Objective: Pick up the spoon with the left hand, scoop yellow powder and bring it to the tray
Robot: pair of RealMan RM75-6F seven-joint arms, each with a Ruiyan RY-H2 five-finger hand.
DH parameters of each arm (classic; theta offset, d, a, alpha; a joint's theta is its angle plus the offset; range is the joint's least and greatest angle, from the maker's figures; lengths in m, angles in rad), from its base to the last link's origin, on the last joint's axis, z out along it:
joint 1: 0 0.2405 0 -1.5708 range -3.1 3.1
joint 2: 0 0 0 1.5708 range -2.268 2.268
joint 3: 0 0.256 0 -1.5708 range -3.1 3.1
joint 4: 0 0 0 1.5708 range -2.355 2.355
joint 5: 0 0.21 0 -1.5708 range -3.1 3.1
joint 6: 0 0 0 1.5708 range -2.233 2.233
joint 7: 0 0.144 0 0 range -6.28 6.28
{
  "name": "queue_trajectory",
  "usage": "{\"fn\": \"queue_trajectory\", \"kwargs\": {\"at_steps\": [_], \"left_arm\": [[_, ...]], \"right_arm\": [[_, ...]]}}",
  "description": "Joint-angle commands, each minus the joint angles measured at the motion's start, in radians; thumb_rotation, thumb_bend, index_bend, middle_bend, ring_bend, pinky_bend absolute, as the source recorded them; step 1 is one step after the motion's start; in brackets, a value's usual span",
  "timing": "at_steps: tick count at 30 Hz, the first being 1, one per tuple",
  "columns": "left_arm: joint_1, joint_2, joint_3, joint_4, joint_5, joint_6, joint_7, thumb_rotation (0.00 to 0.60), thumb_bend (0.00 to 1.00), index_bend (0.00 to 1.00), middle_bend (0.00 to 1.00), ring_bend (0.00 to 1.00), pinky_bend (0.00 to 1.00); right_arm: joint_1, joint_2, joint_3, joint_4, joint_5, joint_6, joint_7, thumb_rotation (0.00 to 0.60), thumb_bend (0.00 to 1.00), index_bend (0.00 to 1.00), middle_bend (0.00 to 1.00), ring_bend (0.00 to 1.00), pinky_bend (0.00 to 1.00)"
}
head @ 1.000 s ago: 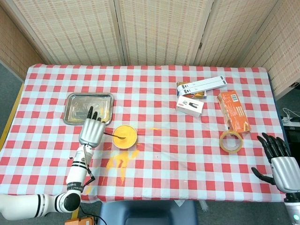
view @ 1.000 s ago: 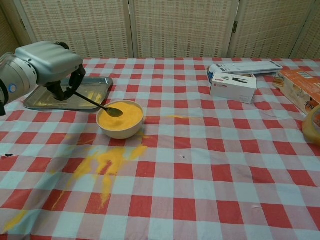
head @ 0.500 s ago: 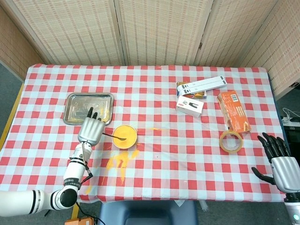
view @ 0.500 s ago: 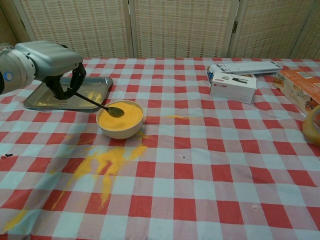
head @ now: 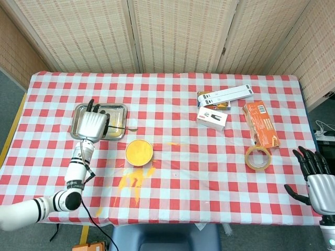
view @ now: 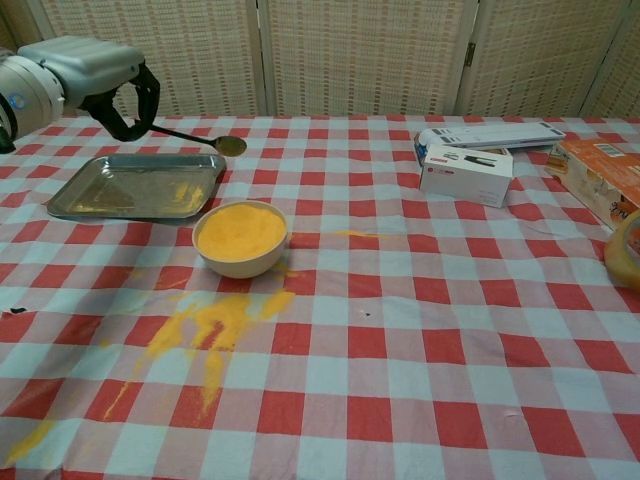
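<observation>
Silver-backed, the left robot hand (view: pixel 85 75) hangs above the metal tray (view: pixel 135 187), fingers curled around the spoon (view: pixel 190 137), whose empty bowl juts past the tray's right rim. Nearby sit the bowl of yellow powder (view: pixel 240 236) and spilled powder (view: pixel 205 330) on the bench (view: pixel 420 330); the right robot hand (head: pixel 316 180) rests spread, empty.

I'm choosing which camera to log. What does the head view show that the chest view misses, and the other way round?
Only the head view shows the right robot hand, open and idle at the table's near right corner, and the whole tape roll. Only the chest view shows the spoon held clear above the tray. Both show the left robot hand gripping the spoon, the bowl of yellow powder and the spilled powder.
</observation>
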Motion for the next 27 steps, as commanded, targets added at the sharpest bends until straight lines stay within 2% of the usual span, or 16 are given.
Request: {"fn": "queue_trajectory", "kwargs": {"at_steps": [1, 6, 12, 21, 24, 25, 26, 27], "left_arm": [[-0.041, -0.069, -0.007, 0.24, -0.003, -0.124, -0.084, 0.6, 0.76, 0.9, 0.41, 0.15, 0.0], [-0.059, -0.142, -0.002, 0.465, 0.002, -0.234, -0.191, 0.6, 0.72, 0.9, 0.41, 0.15, 0.0], [-0.057, -0.21, 0.031, 0.661, 0.072, -0.315, -0.307, 0.6, 0.67, 0.89, 0.41, 0.15, 0.0], [-0.056, -0.275, 0.057, 0.86, 0.155, -0.388, -0.419, 0.6, 0.65, 0.81, 0.41, 0.15, 0.0], [-0.055, -0.279, 0.059, 0.876, 0.163, -0.396, -0.431, 0.6, 0.62, 0.7, 0.38, 0.13, 0.0], [-0.052, -0.281, 0.061, 0.885, 0.164, -0.409, -0.439, 0.6, 0.59, 0.58, 0.35, 0.11, 0.0], [-0.049, -0.284, 0.064, 0.901, 0.172, -0.427, -0.452, 0.6, 0.57, 0.52, 0.33, 0.1, 0.0], [-0.044, -0.286, 0.066, 0.913, 0.176, -0.45, -0.465, 0.6, 0.54, 0.37, 0.28, 0.06, 0.0]], "right_arm": [[0.001, -0.004, 0.005, 0.002, 0.008, -0.003, -0.01, 0.6, 0.14, 0.0, 0.0, 0.0, 0.0], [0.004, -0.016, 0.015, 0.002, 0.034, -0.013, -0.038, 0.6, 0.14, 0.0, 0.0, 0.0, 0.0], [0.011, -0.026, 0.021, 0.001, 0.053, -0.031, -0.063, 0.6, 0.14, 0.0, 0.0, 0.0, 0.0], [0.019, -0.037, 0.024, 0.001, 0.064, -0.048, -0.09, 0.6, 0.14, 0.0, 0.0, 0.0, 0.0], [0.019, -0.038, 0.024, 0.001, 0.064, -0.048, -0.092, 0.6, 0.14, 0.0, 0.0, 0.0, 0.0], [0.019, -0.039, 0.024, 0.001, 0.065, -0.048, -0.094, 0.6, 0.14, 0.0, 0.0, 0.0, 0.0], [0.019, -0.04, 0.024, 0.001, 0.066, -0.049, -0.097, 0.6, 0.14, 0.0, 0.0, 0.0, 0.0], [0.021, -0.042, 0.021, 0.001, 0.065, -0.056, -0.099, 0.6, 0.14, 0.0, 0.0, 0.0, 0.0]]}}
